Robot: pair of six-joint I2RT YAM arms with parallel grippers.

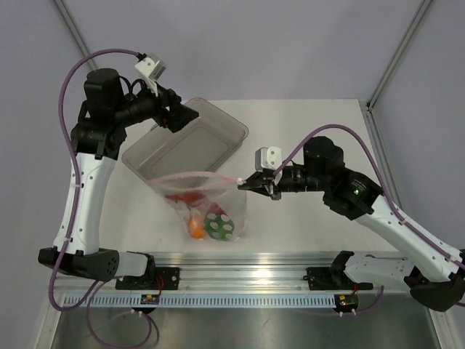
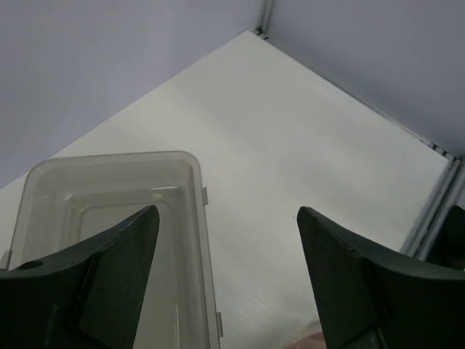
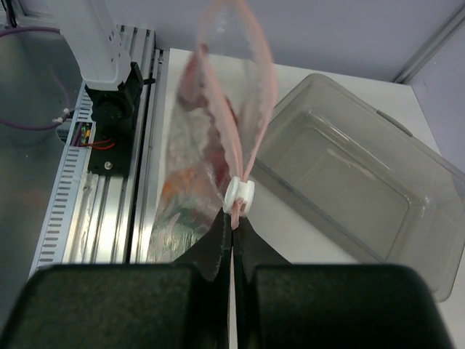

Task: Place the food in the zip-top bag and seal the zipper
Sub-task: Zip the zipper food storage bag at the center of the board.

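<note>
Loading looks done: long red toy lobster (image 1: 185, 198), small round orange fruit (image 1: 195, 230) and green toy with white spots all sit inside floppy clear zip-top bag (image 1: 207, 207), by middle of white table's (image 1: 305, 131) near edge. Left for you: sealing.

Thin pinkish zipper (image 1: 218, 175) not yet shut; mouth gapes in loop. Your right gripper (image 3: 232, 218) pinches zipper's right end, beside white slider (image 3: 240, 195). Your left gripper (image 2: 227, 240): jaws wide apart, holding nothing, above rigid clear rectangular tray (image 1: 196, 142).

Zipper's long axis runs left-right, parallel to near edge. Mouth lifted, bag bottom toward near edge.
</note>
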